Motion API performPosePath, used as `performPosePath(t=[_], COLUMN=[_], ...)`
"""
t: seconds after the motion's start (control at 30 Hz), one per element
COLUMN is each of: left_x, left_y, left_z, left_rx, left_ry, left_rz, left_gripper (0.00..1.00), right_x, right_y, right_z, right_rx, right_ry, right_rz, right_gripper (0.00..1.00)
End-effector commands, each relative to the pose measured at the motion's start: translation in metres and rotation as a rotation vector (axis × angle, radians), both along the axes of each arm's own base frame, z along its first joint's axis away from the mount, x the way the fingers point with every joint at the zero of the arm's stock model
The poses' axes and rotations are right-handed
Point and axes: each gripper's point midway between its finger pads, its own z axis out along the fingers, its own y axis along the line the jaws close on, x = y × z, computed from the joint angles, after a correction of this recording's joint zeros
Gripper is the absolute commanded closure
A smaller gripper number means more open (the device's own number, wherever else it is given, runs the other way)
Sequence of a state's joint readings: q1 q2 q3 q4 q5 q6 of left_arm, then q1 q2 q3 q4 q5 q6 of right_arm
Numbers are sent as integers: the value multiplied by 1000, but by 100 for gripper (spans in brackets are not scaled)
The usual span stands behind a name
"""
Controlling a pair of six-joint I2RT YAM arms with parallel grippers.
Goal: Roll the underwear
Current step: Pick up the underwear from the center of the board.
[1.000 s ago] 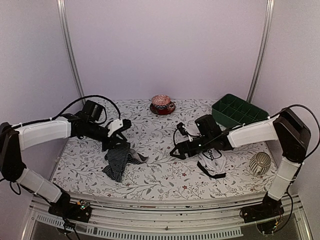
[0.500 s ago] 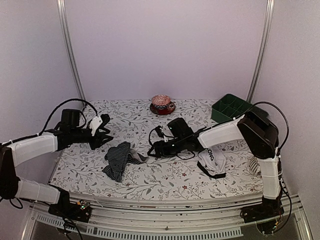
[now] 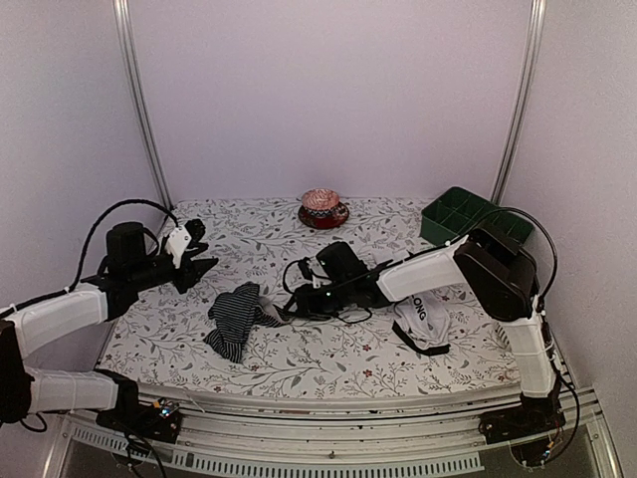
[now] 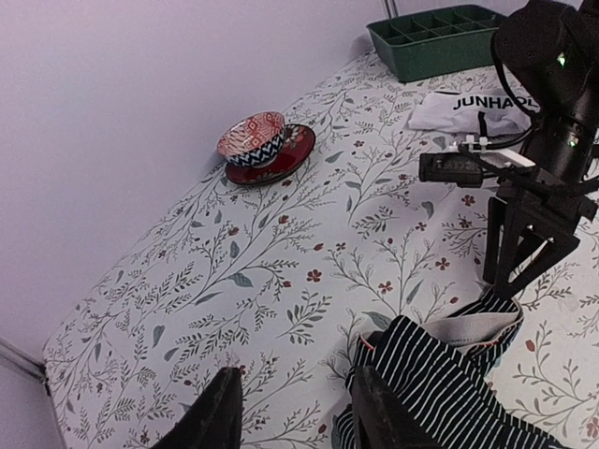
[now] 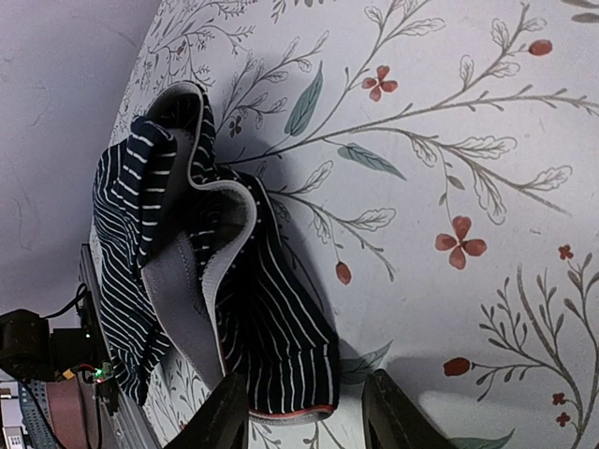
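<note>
The black striped underwear (image 3: 235,317) lies crumpled on the floral table, with a grey waistband; it also shows in the left wrist view (image 4: 468,383) and the right wrist view (image 5: 197,281). The white underwear (image 3: 423,321) with black lettering lies to its right and shows far off in the left wrist view (image 4: 473,108). My right gripper (image 3: 296,303) is open, low at the striped pair's right edge, its jaws either side of a cloth corner (image 5: 309,412). My left gripper (image 3: 204,267) is open and empty, above the table left of the striped pair.
A patterned bowl on a red saucer (image 3: 322,208) stands at the back centre. A green divided tray (image 3: 466,219) sits at the back right. The table's front edge runs just below both garments.
My left gripper drew back to the left. My right gripper moved left from the white pair to the striped pair's right edge.
</note>
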State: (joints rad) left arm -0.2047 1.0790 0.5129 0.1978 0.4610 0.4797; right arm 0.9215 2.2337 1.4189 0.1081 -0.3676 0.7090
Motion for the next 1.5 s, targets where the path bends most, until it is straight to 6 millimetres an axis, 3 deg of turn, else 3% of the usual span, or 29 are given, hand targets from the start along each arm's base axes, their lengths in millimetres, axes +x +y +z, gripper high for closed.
performPosePath(t=[0.0,0.23,0.33,0.47,0.6,0.77,0.93,1.03,1.13,1.3,1.47], left_x=[2,-2,-2,-1,0,8,14,10,3,-11,-15], left_y=[7,7,7,8,9,18,31,33,26,8,3], left_z=[11,15,16,16,15,18,27,34,34,28,25], left_rx=[-20,-26,-26,-28,-29,-33,-58,-78,-86,-86,-85], left_ry=[-63,-87,-89,-92,-93,-109,-142,-159,-152,-115,-97], left_rz=[38,35,36,42,52,122,193,187,134,2,-37], left_gripper=[57,56,57,56,56,55,35,24,15,2,2], right_x=[-2,-3,-1,1,15,36,47,41,32,17,10], right_y=[5,9,12,20,26,31,26,20,13,4,1], right_z=[-19,-22,-20,-1,49,145,225,257,266,256,252], right_rx=[-35,-20,-9,45,138,183,187,196,192,178,170], right_ry=[35,57,58,44,-56,-376,-679,-802,-867,-886,-900], right_rz=[-15,-9,-12,3,19,81,132,173,213,279,317], right_gripper=[61,79,96,98,98,98,98,98,98,98,98])
